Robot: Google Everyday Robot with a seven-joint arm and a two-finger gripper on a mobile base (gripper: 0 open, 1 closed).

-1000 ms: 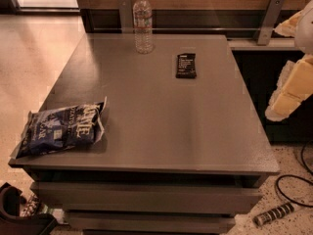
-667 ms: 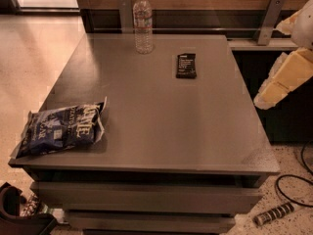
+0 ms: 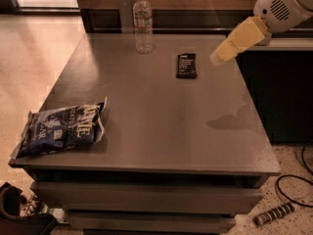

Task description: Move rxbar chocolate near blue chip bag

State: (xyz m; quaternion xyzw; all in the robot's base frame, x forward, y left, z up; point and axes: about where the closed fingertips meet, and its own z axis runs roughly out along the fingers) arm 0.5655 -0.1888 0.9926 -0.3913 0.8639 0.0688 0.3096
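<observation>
As seen from its front edge, grey surface (image 3: 161,126), blue chip bag (image 3: 61,129) laid at front-left corner, gripper (image 3: 218,58) held above far-right side, its state not discernible, water bottle (image 3: 143,23) stood upright at far edge, rxbar chocolate (image 3: 186,65) laid flat near gripper, well apart from bag.

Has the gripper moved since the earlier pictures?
Yes. The gripper moved left in the view, from beyond the right edge of the table to just beside the rxbar chocolate.

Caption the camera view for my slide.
Gripper hovers beside the rxbar chocolate; blue chip bag lies at the near-left corner of the table.
</observation>
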